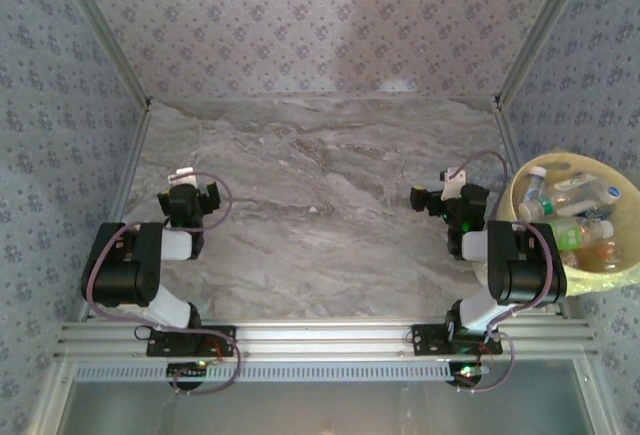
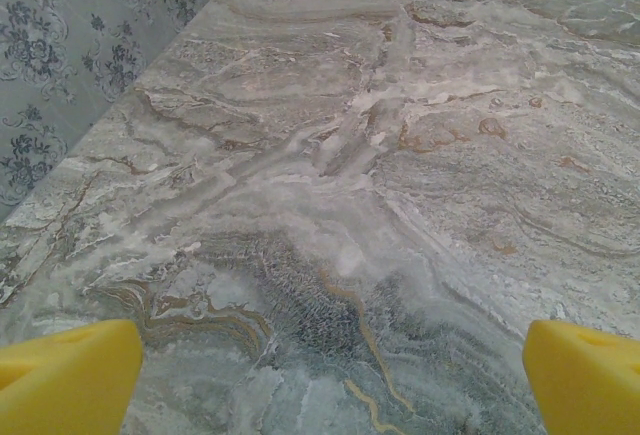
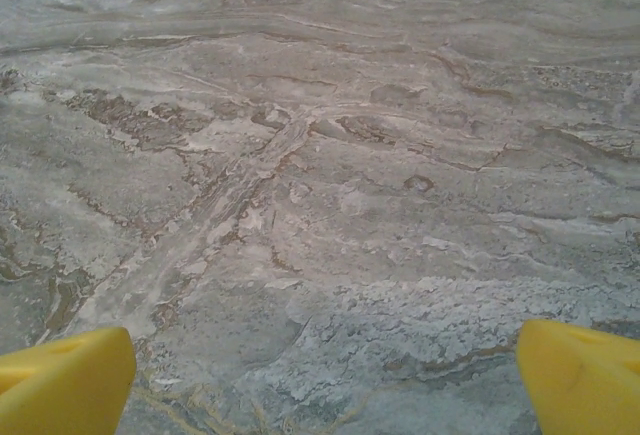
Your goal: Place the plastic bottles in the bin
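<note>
The pale-yellow bin stands off the table's right edge, beside my right arm. Several plastic bottles lie inside it, clear with blue, green and orange labels. My left gripper rests low over the left side of the marble table, open, its yellow fingertips wide apart over bare marble. My right gripper sits at the right side of the table, just left of the bin, also open, with yellow fingertips spread and nothing between them.
The marble table is walled by patterned panels at the back and both sides, with metal posts at the corners. An aluminium rail carrying both arm bases runs along the near edge.
</note>
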